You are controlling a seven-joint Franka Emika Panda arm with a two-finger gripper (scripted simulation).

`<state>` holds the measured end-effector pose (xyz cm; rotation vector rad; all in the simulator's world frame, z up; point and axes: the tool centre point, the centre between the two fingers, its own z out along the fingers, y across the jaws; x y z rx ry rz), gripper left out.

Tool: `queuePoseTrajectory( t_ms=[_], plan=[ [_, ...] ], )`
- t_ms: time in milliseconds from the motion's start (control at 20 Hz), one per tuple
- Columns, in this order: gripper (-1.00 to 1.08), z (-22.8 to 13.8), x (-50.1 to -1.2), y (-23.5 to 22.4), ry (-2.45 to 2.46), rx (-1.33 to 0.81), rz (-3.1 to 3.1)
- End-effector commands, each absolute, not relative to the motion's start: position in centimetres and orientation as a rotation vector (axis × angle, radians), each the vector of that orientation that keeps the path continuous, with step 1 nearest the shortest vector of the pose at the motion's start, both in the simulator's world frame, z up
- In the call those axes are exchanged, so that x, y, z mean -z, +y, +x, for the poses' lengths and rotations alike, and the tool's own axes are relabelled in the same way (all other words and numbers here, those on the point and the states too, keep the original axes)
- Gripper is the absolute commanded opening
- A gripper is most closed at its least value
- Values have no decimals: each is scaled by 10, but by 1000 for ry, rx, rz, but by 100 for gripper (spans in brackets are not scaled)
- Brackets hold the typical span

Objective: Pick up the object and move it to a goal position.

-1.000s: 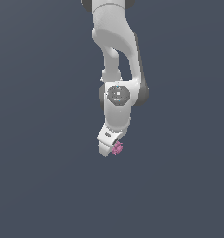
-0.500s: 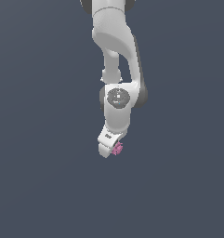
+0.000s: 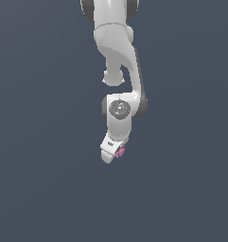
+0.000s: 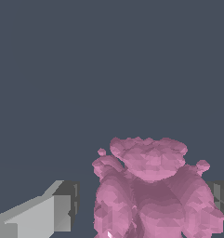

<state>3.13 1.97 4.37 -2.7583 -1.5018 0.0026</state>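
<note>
One white Panda arm (image 3: 116, 56) descends from the upper edge of the exterior view against a plain dark slate-grey background, its wrist bent so the gripper (image 3: 111, 154) points down and slightly toward that view's left.

One object (image 3: 119, 152): small pink-magenta clump, lumpy and faceted, roughly round, much smaller than the gripper. It sits at the gripper's tip, on the side toward the exterior view's right, only partly showing past the white housing.

Wrist view: the object (image 4: 155, 190) fills much of the picture, a rounded body topped by a narrower knobby cap. One grey fingertip (image 4: 57, 211) stands to one side with a visible gap before the pink surface; the other fingertip (image 4: 221, 195) shows just at the opposite flank, touching or nearly so. Jaws are set wide around the object; whether both press on it I cannot tell.

No supporting surface is distinguishable beneath it.
</note>
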Motion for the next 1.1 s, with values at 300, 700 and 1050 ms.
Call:
queuePoseTrajectory(
  t_ms=[300, 700, 1050],
  plan=[
    [-100, 33, -42, 20, -1502, 0, -2759],
    [-100, 32, -44, 20, -1503, 1, -2759],
    [-100, 21, -62, 24, -1503, 1, -2760]
  ],
)
